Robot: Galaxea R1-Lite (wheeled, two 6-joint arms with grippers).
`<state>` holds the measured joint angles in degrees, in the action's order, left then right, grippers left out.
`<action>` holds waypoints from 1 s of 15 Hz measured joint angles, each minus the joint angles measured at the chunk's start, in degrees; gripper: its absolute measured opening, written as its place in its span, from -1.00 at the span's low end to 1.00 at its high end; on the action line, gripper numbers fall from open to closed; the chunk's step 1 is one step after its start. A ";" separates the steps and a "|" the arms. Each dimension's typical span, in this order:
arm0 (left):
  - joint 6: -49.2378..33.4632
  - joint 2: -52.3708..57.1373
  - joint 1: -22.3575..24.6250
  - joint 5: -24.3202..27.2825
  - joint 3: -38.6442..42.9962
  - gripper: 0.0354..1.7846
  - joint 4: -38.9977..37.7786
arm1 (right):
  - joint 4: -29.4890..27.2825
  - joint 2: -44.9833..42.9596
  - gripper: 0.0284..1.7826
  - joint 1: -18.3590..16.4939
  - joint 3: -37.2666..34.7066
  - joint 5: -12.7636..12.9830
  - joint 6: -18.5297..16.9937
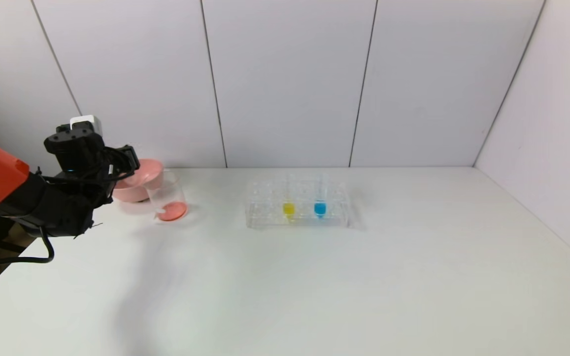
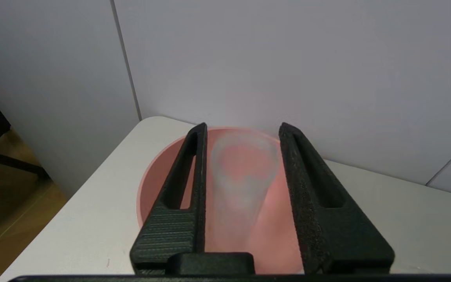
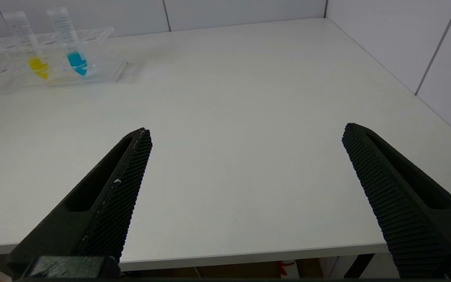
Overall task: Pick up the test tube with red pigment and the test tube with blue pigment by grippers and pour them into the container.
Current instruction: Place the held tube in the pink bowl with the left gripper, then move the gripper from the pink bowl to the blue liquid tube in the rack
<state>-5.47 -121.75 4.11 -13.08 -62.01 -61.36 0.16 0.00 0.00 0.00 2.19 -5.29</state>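
My left gripper (image 1: 129,159) hangs over the pink bowl (image 1: 144,173) at the far left. In the left wrist view its fingers (image 2: 194,164) stand apart, and a clear blurred tube (image 2: 241,184) shows between and below them, over the bowl (image 2: 155,180). No red shows in that tube. The glass beaker (image 1: 166,193) beside the bowl has red liquid at its bottom. The blue test tube (image 1: 320,205) stands in the rack, also seen in the right wrist view (image 3: 74,58). My right gripper (image 3: 245,131) is open and empty over the table's near edge, out of the head view.
The clear rack (image 1: 265,217) stands mid-table and also holds a yellow tube (image 1: 289,207). Both show in the right wrist view, the rack (image 3: 104,74) and the yellow tube (image 3: 33,64). White walls close the back and right. The table edge runs just left of the bowl.
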 joint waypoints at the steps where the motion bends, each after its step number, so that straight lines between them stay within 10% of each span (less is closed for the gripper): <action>1: 0.05 -0.02 -0.01 0.00 0.00 -0.11 0.00 | 0.00 0.00 0.99 0.00 0.00 0.00 -0.02; 7: 0.02 1.49 -0.84 -0.04 2.10 0.84 -1.16 | 0.00 0.00 0.99 0.00 0.00 -0.02 0.00; 15: -0.22 22.41 -16.09 3.61 26.05 0.98 -0.52 | 0.00 0.00 0.99 0.00 0.00 0.00 -0.02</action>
<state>-5.69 -99.34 -11.98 -9.47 -35.96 -61.88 0.16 0.00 0.00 0.00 2.19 -5.32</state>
